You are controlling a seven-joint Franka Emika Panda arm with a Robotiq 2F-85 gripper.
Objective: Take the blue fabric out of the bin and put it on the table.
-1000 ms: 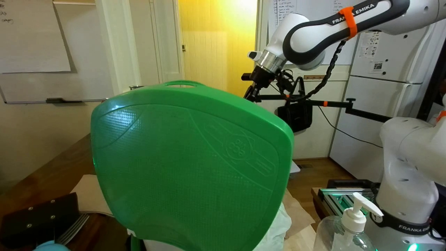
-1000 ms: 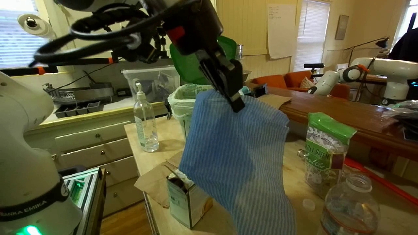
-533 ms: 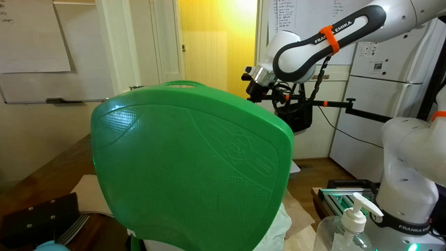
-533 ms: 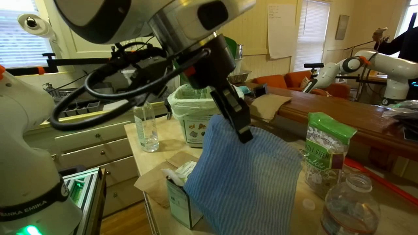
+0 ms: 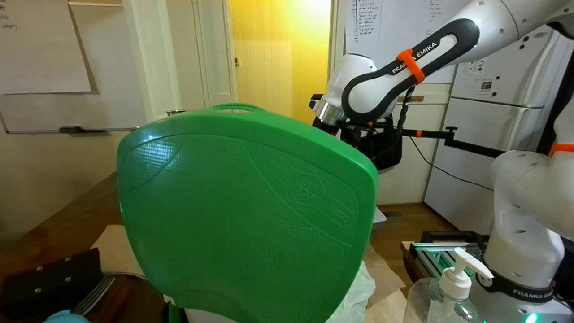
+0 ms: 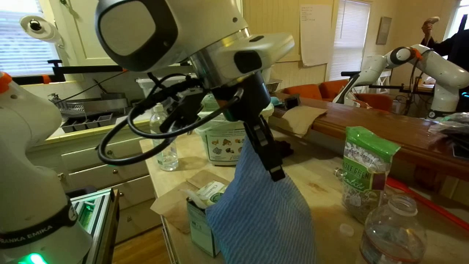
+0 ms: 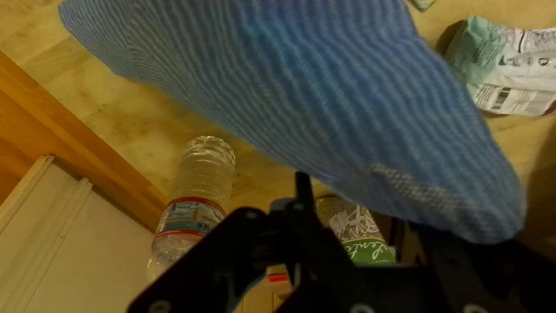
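Note:
The blue striped fabric (image 6: 263,220) hangs from my gripper (image 6: 270,161) above the light wooden table (image 6: 322,194). Its lower end runs out of that exterior view. In the wrist view the fabric (image 7: 304,87) spreads across the top and covers one fingertip. My gripper (image 7: 365,206) has its fingers partly apart there, with a gap between them, and the fabric lies over one finger. The white bin (image 6: 225,146) with a picture label stands behind the gripper. Its raised green lid (image 5: 251,202) fills the middle of an exterior view and hides the fabric and fingers there.
A small tea box (image 6: 201,227) stands close beside the fabric. A lentils bag (image 6: 366,176), a plastic bottle (image 6: 392,234) and a white cap (image 6: 346,230) are on the table. A soap pump bottle (image 6: 166,157) stands beside the bin. A higher brown counter (image 6: 366,113) runs behind.
The arm and gripper have moved down, away from the bin and closer to the table. The fabric has come down with it and looks narrower and more bunched. The arm in the background also moved.

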